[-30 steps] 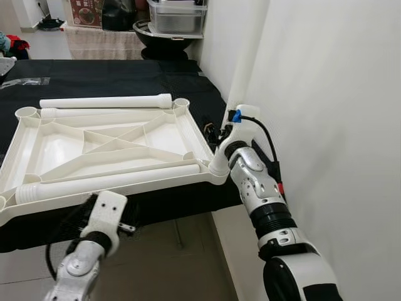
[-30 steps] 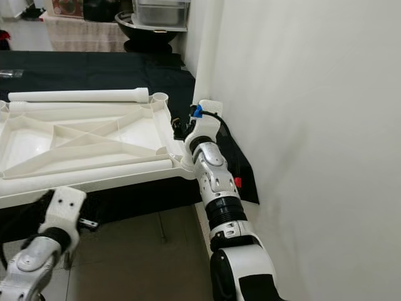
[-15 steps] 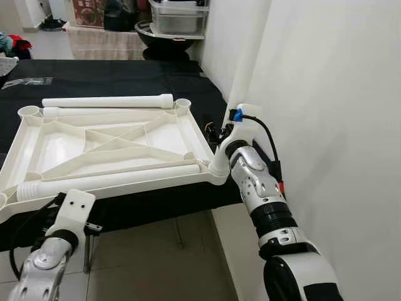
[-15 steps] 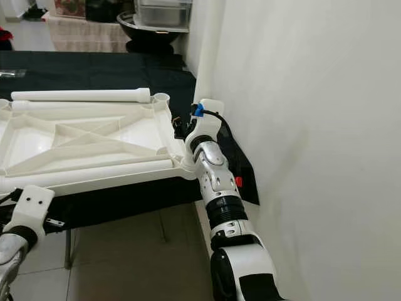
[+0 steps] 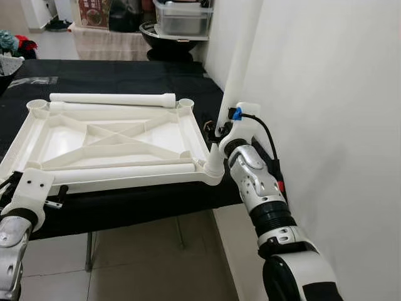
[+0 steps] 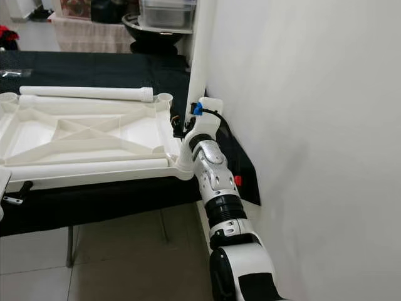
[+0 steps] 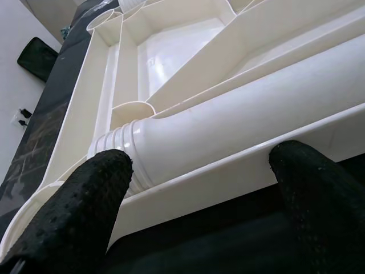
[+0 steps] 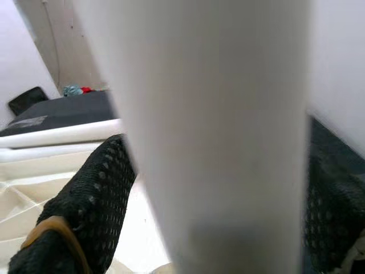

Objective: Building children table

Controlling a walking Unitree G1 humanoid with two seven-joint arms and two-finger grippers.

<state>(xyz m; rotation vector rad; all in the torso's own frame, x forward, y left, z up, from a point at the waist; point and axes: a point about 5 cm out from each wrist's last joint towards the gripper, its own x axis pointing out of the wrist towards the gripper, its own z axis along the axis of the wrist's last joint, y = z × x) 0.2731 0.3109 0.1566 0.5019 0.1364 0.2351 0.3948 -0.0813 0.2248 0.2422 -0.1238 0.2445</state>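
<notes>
A white plastic table top (image 5: 196,132) lies upside down on a black-covered bench (image 5: 125,69). Two white legs lie along its far edge and another (image 5: 119,172) along its near edge. A fourth leg (image 5: 241,56) stands upright by the near right corner socket (image 5: 213,168), with my right gripper (image 5: 220,128) shut on it; the right wrist view has this leg (image 8: 217,114) between the black fingers (image 8: 85,211). My left gripper (image 7: 199,171) is open at the near left corner, its fingertips (image 7: 102,177) on either side of the near leg's ribbed end (image 7: 117,157). My left wrist (image 5: 31,188) sits at that corner.
A white wall (image 5: 326,94) rises close on the right. A steel bowl and a clear plastic box (image 5: 178,15) stand behind the bench. Tiled floor (image 5: 150,263) lies in front of and below the bench.
My left arm has swung left and up from under the front edge to the near left corner. The right gripper still holds the upright leg. The camera has shifted slightly.
</notes>
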